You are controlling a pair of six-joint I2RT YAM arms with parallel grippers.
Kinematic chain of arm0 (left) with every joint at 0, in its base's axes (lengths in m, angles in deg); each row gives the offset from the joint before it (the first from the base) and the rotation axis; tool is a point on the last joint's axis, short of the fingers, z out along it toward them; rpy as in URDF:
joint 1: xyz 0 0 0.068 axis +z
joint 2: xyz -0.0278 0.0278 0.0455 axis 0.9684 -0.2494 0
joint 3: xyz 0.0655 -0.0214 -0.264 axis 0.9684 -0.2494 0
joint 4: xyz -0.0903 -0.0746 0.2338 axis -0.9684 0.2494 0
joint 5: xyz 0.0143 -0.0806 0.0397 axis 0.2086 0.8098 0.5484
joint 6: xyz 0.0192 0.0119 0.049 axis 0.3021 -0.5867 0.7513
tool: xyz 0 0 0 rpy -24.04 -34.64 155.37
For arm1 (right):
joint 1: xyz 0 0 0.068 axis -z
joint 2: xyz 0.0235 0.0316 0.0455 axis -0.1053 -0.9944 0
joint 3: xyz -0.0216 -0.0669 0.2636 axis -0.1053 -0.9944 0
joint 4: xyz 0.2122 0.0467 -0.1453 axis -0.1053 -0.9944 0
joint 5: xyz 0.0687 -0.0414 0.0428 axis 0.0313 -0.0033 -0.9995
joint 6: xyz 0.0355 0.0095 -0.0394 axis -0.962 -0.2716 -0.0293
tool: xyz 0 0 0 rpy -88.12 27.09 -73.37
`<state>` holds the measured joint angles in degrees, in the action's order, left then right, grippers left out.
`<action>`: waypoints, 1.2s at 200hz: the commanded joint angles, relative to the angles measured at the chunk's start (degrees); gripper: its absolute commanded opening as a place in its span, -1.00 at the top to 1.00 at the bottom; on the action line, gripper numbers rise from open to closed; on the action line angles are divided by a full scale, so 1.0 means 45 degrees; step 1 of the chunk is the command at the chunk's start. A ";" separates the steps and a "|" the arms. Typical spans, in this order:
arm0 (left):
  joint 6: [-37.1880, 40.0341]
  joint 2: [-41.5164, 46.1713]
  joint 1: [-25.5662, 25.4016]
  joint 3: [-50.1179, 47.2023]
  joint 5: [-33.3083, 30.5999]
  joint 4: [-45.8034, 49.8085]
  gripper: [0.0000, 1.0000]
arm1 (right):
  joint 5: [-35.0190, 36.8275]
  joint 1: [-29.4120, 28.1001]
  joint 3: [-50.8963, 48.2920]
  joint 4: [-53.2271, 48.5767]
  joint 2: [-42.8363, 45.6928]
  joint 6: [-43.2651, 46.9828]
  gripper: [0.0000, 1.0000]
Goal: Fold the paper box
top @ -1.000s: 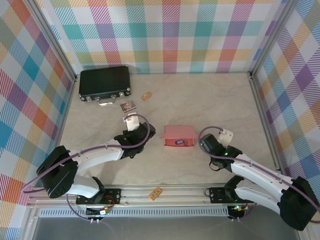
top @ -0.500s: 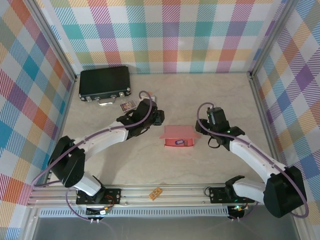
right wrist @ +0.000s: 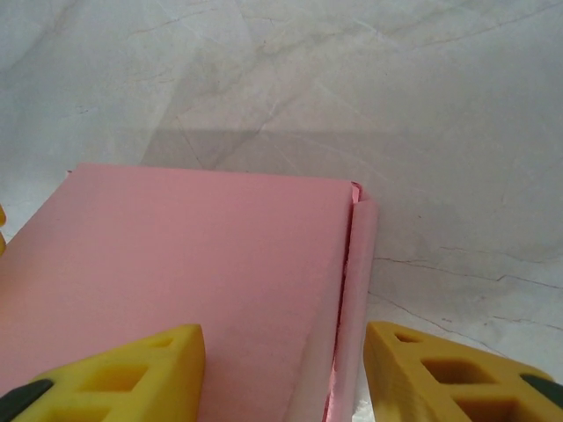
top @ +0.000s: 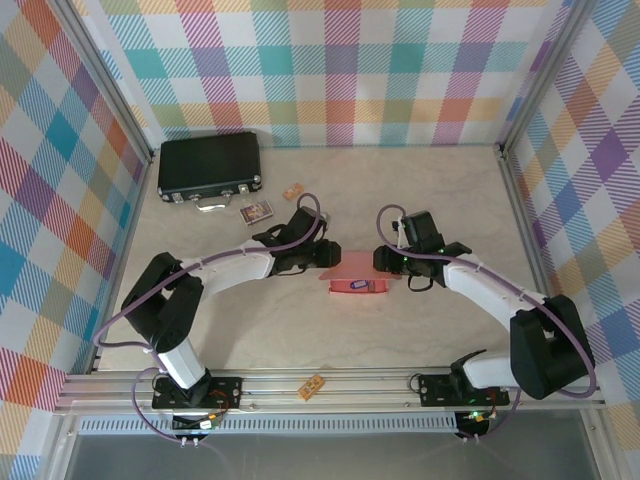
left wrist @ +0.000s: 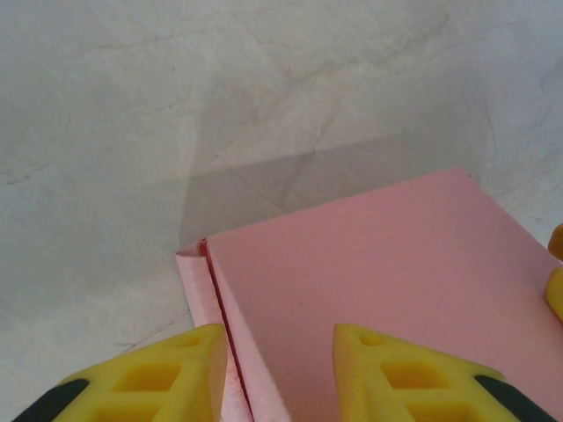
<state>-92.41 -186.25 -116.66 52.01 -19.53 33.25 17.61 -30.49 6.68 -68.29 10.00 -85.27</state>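
I see my left gripper (left wrist: 277,352) half open, released, straddling the left edge of the paper box (left wrist: 378,264); my right gripper (right wrist: 283,343) stands wider, astride its right flap.

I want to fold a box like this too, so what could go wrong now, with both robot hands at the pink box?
1. The open left hand and right hand each straddle a thin side flap of the paper box. Closing hard might crush or crease the card.
2. The hands sit at opposite ends, so uneven pushing could slide or twist the light box on the smooth table.
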 commanded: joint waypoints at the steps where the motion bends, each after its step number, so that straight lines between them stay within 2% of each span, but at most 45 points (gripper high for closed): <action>1: -0.0516 -0.0382 0.0091 -0.0508 0.0587 -0.0399 0.27 | -0.0132 0.0003 -0.0314 0.0034 -0.0323 0.0032 -0.02; 54: -0.1206 -0.0910 -0.0189 -0.1265 0.0726 -0.1092 0.29 | -0.0150 -0.0036 -0.0554 0.0240 -0.1399 -0.0131 0.08; 110: -0.2440 -0.0652 -0.0686 -0.1920 -0.0237 -0.1046 0.35 | -0.0950 -0.0204 0.0194 0.0512 -0.2764 0.0285 0.22; 152: -0.4326 0.0539 -0.0963 -0.3270 -0.1134 -0.0786 0.33 | -0.1344 -0.0498 0.2179 -0.0201 -0.4664 0.1701 0.22; 175: -0.4915 0.1398 -0.1239 -0.4104 -0.1006 -0.1407 0.26 | -0.1438 -0.0779 0.3588 -0.0802 -0.5853 0.2518 0.22; 210: -0.5337 0.2085 -0.1590 -0.4660 -0.0895 -0.1444 0.20 | -0.0575 -0.1111 0.5581 -0.1606 -0.7126 0.2979 0.15; 240: -0.5159 0.3379 -0.1615 -0.4755 -0.1898 -0.0188 0.00 | 0.0389 -0.1094 0.6360 -0.2001 -0.6837 0.2820 0.03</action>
<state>-115.30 -175.80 -123.00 31.75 -25.58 25.47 14.49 -35.08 33.26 -72.32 -20.66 -73.45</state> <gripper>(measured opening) 0.465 0.473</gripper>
